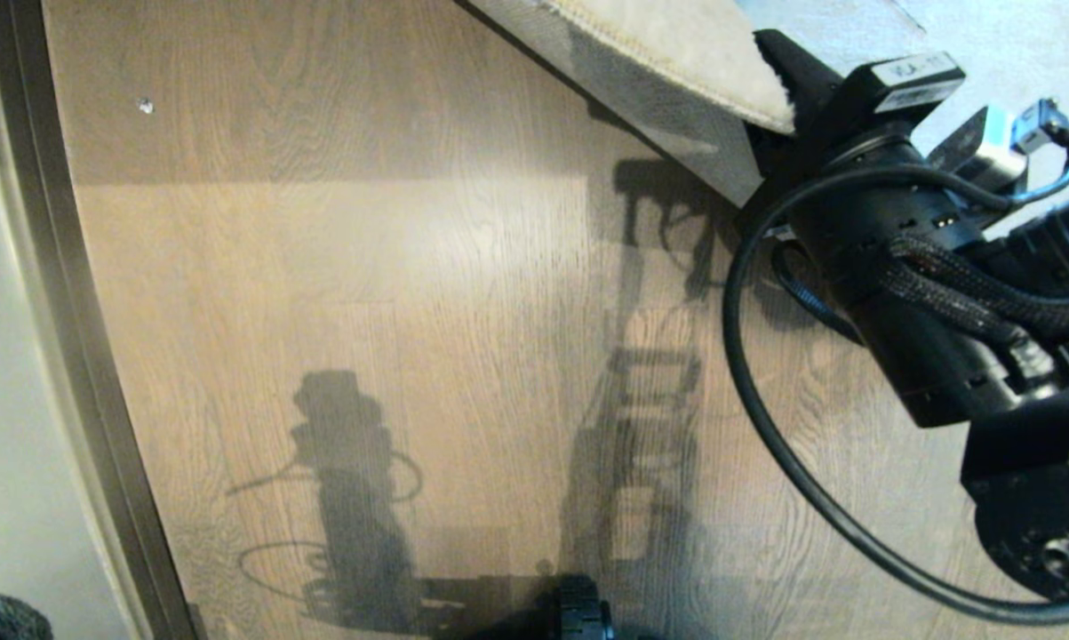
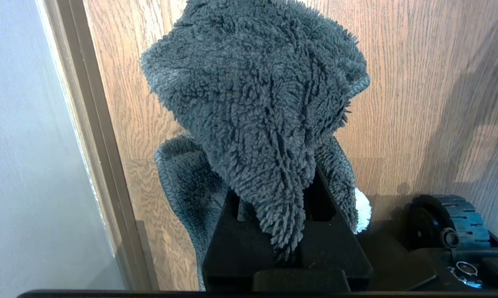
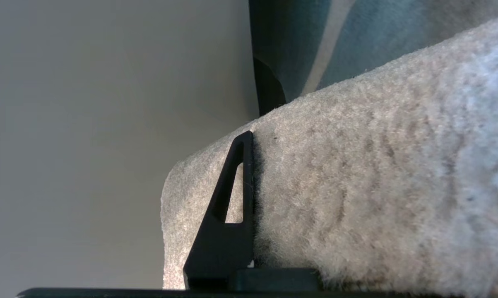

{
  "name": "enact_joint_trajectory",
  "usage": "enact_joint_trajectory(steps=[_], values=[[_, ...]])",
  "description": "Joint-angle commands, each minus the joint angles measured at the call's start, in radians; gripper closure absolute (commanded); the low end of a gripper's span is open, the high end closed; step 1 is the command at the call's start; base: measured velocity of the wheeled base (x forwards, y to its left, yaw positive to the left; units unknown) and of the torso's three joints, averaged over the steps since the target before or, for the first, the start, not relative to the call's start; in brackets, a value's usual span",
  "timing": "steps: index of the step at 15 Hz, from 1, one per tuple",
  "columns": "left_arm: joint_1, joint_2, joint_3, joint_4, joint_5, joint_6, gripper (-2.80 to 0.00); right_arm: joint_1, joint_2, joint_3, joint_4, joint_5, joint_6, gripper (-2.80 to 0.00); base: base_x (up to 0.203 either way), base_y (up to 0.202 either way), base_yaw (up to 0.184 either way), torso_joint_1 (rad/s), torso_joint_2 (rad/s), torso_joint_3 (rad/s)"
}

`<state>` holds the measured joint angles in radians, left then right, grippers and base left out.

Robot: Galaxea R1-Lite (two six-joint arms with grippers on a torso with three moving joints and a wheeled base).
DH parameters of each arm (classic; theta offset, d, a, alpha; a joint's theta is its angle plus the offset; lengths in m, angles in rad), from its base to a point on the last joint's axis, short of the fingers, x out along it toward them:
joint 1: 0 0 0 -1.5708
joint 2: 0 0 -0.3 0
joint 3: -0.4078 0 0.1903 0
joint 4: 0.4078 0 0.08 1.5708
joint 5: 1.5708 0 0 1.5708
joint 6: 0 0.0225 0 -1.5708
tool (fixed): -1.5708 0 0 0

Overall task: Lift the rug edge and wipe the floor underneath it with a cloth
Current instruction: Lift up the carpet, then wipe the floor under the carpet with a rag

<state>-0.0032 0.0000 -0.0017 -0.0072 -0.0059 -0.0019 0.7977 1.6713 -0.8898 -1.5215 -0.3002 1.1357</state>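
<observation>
The floor (image 1: 365, 293) fills most of the head view: brown wood-grain planks with a band of light across them and the robot's own shadows lying on them. A pale wall (image 1: 10, 356) with a dark strip at its foot runs down the left side.

At the upper right lies the rug, and the rug edge (image 1: 676, 53) is raised clear of the planks, its cream underside and stitched hem turned toward the camera and a shadow cast beneath it. The rest of the rug runs out of the picture at the top and right.

The right arm (image 1: 925, 293) reaches in from the right, black, with cables looping around it. A white label on the housing near the rug carries print too small to read. The right tool (image 3: 253, 198) is clamped on the rug edge; in its wrist view one black finger (image 3: 228, 215) presses the fuzzy pile, while the other is hidden behind the fabric.

The left tool (image 2: 284, 236) is pressed together on the cloth (image 2: 257, 107), a dark grey fuzzy wad that bunches above the black fingers and covers most of them. It hangs over the floor near the wall. In the head view only a corner of the cloth shows at the bottom left. A black wheel (image 2: 451, 227) of the base sits well to the right of it.
</observation>
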Motion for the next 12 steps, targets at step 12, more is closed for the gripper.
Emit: enact_joint_trajectory(steps=[12], values=[[0.000,0.000,0.000,0.001,-0.008,0.008,0.00,0.000,0.022,-0.011,-0.045,0.000,0.009,0.00,0.000,0.000,0.000,0.000,0.00,0.000]])
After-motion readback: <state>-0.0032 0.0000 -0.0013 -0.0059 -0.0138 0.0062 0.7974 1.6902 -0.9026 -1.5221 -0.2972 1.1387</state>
